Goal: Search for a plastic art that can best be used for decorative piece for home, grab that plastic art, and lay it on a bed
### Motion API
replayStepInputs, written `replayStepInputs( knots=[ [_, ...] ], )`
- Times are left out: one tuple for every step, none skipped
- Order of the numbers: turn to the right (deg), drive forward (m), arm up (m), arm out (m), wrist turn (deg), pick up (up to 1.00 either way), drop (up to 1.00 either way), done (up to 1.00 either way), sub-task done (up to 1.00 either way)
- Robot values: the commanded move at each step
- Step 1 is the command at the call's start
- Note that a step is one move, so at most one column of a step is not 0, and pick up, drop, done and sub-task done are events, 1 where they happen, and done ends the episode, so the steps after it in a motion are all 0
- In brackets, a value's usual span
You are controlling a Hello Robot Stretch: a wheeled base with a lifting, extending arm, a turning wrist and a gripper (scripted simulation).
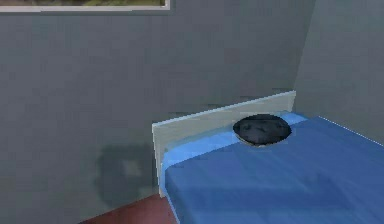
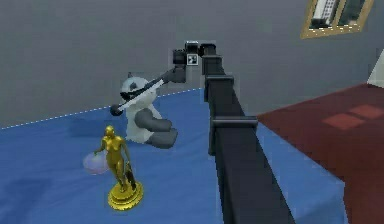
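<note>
A golden statuette (image 2: 119, 165) of a standing figure on a round base is upright on the blue bed (image 2: 50, 170) at the arm side view's lower left. A small pale ball (image 2: 95, 161) lies beside it. The dark arm (image 2: 235, 130) reaches out over the bed. At its end my gripper (image 2: 118, 107) points left, with a grey and white plush toy (image 2: 153, 128) sitting on the bed behind it. I cannot tell whether the gripper holds anything. In the forward view the same blue bed (image 1: 290, 175) fills the lower right.
A white headboard (image 1: 220, 122) stands against the grey wall, with a dark round cushion (image 1: 262, 129) at the bed's head. Reddish-brown floor (image 2: 335, 125) lies right of the arm. A framed picture (image 2: 335, 15) hangs on the wall at upper right.
</note>
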Motion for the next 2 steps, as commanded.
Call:
replayStepInputs(
  knots=[
    [0.0,0.0,0.0,-0.1,0.0,0.0,0.0,0.0,0.0],
    [0.0,0.0,0.0,0.0,0.0,0.0,0.0,1.0,0.0]
  ],
)
